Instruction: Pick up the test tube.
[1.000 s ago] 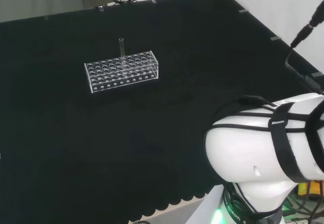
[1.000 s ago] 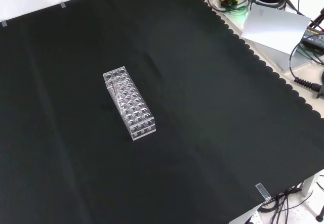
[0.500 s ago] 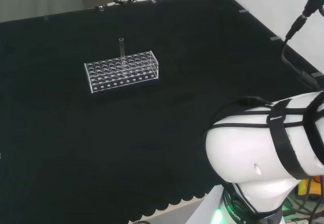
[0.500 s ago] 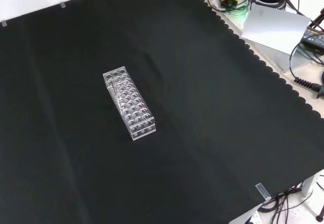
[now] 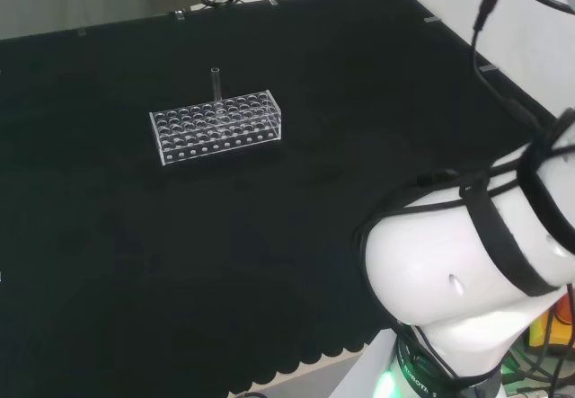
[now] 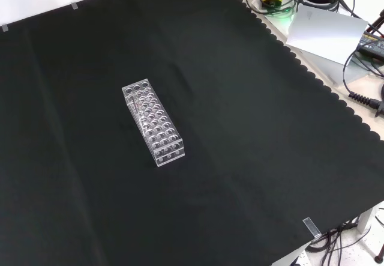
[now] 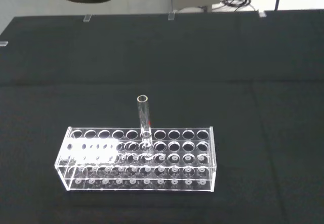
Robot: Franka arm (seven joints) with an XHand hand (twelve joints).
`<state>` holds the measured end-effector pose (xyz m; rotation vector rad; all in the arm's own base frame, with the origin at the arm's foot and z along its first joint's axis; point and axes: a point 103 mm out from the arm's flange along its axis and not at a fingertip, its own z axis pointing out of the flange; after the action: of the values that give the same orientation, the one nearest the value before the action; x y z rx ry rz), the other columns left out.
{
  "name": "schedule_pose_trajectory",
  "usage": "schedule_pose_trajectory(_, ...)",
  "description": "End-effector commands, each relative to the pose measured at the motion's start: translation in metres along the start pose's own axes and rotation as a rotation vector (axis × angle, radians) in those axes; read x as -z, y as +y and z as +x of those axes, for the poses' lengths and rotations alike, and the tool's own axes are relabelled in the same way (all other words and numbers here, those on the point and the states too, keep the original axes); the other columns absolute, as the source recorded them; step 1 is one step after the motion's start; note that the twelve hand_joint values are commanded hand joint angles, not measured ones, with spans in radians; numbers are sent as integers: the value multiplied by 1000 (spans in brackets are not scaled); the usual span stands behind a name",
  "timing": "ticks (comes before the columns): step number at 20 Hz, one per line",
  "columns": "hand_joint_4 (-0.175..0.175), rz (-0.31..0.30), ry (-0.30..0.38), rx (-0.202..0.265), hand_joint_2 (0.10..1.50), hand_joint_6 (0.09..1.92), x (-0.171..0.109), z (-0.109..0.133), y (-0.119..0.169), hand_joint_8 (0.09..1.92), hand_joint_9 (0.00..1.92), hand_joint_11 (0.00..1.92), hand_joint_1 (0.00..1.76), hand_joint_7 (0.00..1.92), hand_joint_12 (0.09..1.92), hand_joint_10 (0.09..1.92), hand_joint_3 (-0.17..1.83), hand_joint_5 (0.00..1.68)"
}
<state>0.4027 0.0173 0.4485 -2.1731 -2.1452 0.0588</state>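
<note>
A single clear test tube [image 7: 144, 123] is seen upright in the back row of a clear rack [image 5: 216, 128], which is set toward the far left part of the black cloth [image 5: 296, 191] in the head view, well apart from every edge. The approach is judged to be the step in hand; next, the hand must be brought down over the tube's open top. Whether its fingers are apart or together cannot be told. Against the earlier frame, the arm's links [image 5: 467, 263] are shifted; tube and rack are unmoved.
</note>
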Motion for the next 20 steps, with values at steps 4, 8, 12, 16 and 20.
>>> schedule_pose_trajectory(4,-129,95,15,31,732,87,-41,11,89,938,277,44,773,336,1581,960,468,320)
schedule_pose_trajectory(8,-133,157,8,31,731,87,-65,10,112,933,320,56,757,407,1578,948,490,351)
schedule_pose_trajectory(12,-137,199,-2,40,728,87,-89,13,132,925,376,73,753,471,1572,930,503,391)
schedule_pose_trajectory(16,-137,222,-9,49,726,87,-111,21,150,916,434,82,753,525,1568,910,509,424)
schedule_pose_trajectory(20,-137,258,-31,64,724,87,-132,27,163,908,488,91,755,582,1562,888,514,445)
